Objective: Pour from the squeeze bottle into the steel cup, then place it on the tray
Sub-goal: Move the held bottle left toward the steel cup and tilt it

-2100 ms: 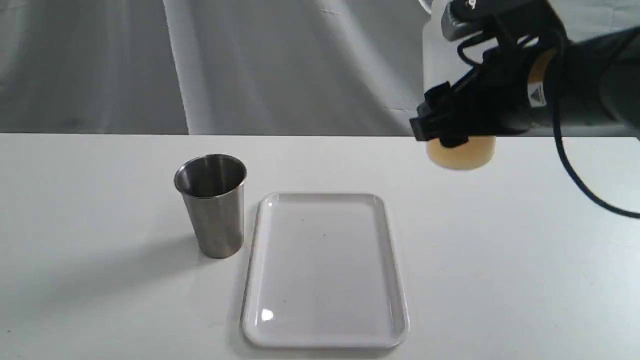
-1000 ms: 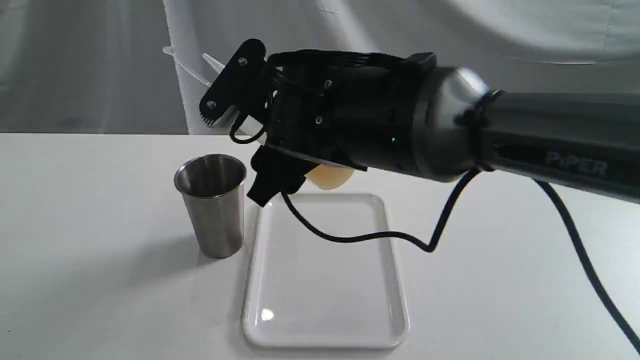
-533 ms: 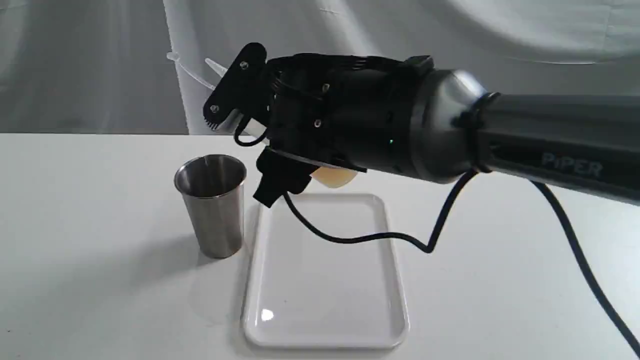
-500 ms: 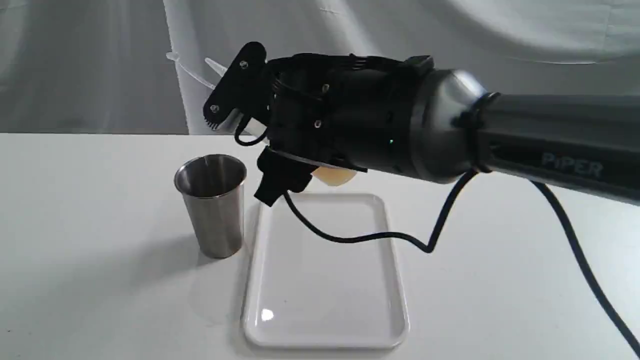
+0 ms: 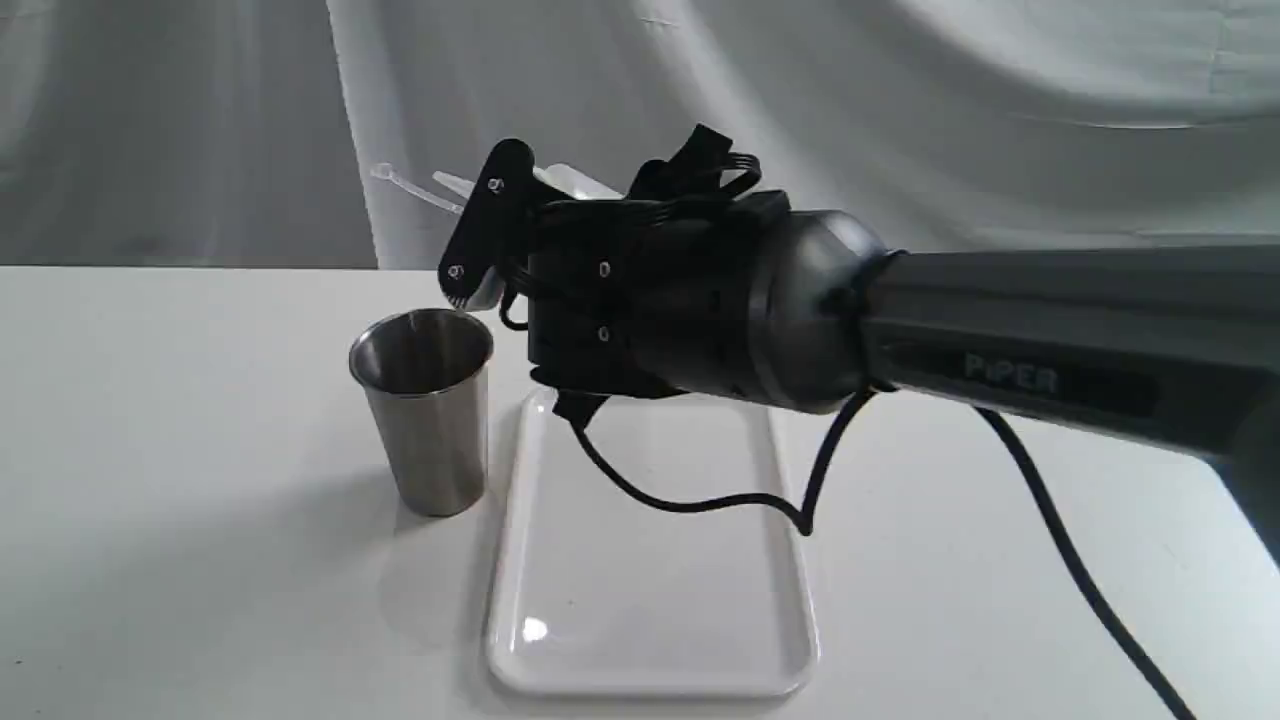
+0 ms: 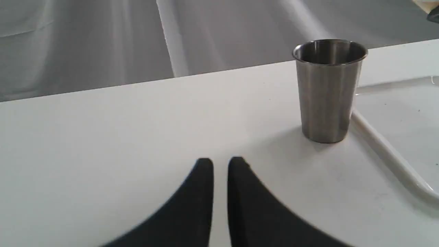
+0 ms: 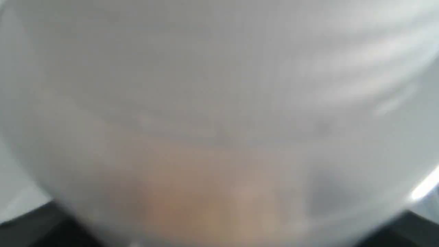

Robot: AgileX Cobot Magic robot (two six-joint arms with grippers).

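Tipped to pour
Right pincer (image 5: pixel 515 225) clamps the squeeze bottle (image 5: pixel 578 181) nearly level, nozzle above the steel cup (image 5: pixel 425 400); tray (image 5: pixel 650 610) just beside for set-down. Left pincer (image 6: pixel 221 164): nearly closed, empty.

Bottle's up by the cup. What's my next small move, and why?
Probably tip the squeeze bottle further: its nozzle appears above the steel cup but points roughly level, and no stream shows.

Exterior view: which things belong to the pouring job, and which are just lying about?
Job: squeeze bottle, right gripper holding it, steel cup, tray.
Just there: table, backdrop cloth, arm cable.
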